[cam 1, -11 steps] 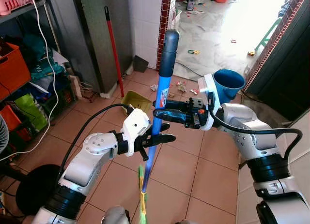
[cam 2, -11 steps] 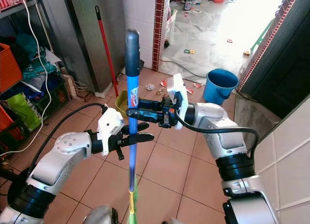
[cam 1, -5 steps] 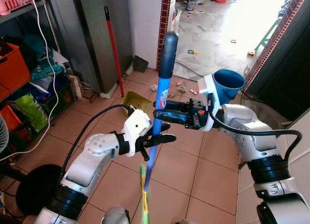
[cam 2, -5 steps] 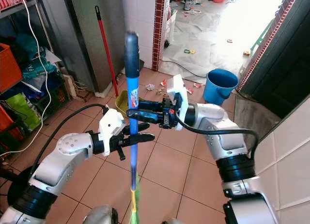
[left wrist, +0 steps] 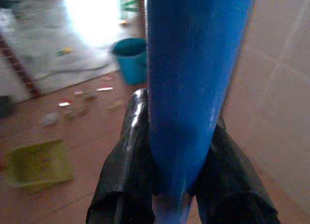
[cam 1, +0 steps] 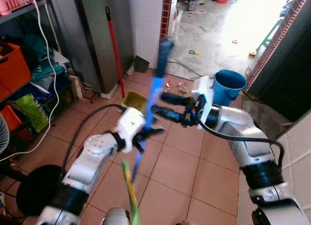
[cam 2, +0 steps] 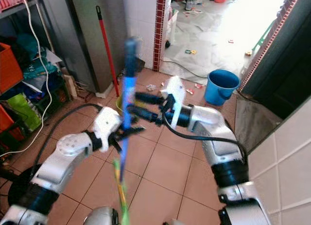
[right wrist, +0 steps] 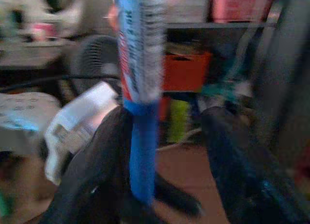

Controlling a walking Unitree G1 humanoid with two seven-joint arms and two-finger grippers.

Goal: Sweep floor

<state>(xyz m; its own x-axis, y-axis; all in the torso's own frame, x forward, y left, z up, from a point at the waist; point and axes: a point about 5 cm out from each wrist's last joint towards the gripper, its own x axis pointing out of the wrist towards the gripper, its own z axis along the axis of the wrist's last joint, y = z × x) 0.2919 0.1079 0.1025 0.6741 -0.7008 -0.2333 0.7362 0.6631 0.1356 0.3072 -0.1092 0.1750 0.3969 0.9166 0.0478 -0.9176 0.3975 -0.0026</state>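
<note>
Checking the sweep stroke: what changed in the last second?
The broom has tilted, its bristle end swinging toward the robot's left. The right gripper has opened around the handle; the left gripper stays clamped on it. Blue bucket and yellow dustpan unchanged.

Broom handle [left wrist: 193,88]: smooth blue plastic with a soft sheen; paper-like printed label [right wrist: 138,50] on it. Left hand [left wrist: 172,156]: fingers [left wrist: 128,156] glossy black, plastic-looking. Floor [cam 1: 214,171]: matt reddish-brown tiles, dark grout. Bucket [cam 1: 228,85] beyond the broom: smooth blue plastic. Dustpan [cam 1: 135,101] beside the broom: dull yellow plastic. Wall [cam 1: 146,21] behind the dustpan: glossy white tile.
</note>
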